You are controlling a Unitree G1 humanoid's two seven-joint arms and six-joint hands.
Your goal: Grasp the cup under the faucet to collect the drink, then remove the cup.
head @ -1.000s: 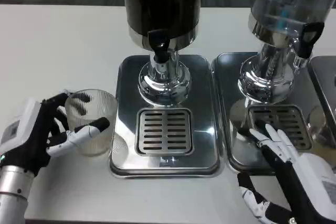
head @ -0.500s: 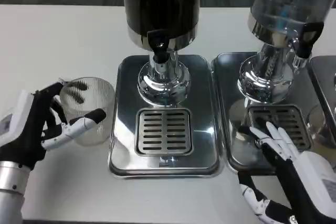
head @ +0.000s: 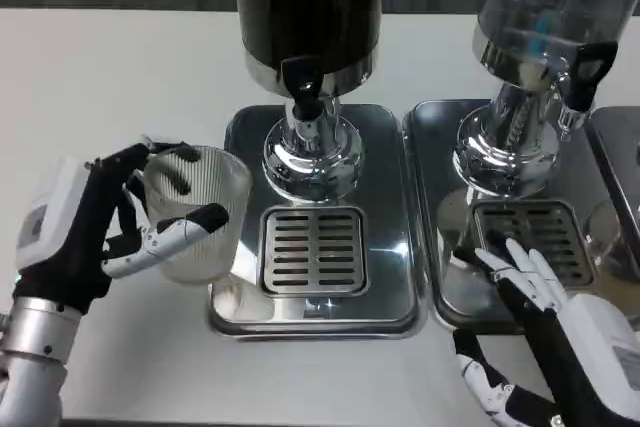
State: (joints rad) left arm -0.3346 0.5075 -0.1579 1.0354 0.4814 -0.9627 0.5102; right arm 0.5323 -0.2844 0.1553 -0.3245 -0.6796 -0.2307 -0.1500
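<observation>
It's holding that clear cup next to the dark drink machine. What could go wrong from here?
The left hand holds the cup over the tray edge, still left of the faucet. Carried on low, its base could clip that raised rim and tilt. The cup is ribbed and clear, but it might slip in the fingers. If it stops short of the faucet, the drink would likely pour onto the grate instead.

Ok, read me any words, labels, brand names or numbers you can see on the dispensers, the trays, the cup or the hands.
No readable text anywhere.
Dark dispenser: no label showing.
Clear dispenser: none showing.
Drip trays: plain metal.
Cup, held by the left hand: ribbed, unmarked.
Left hand's white back: a small grey mark, too blurred to read.
Right hand: nothing legible.
</observation>
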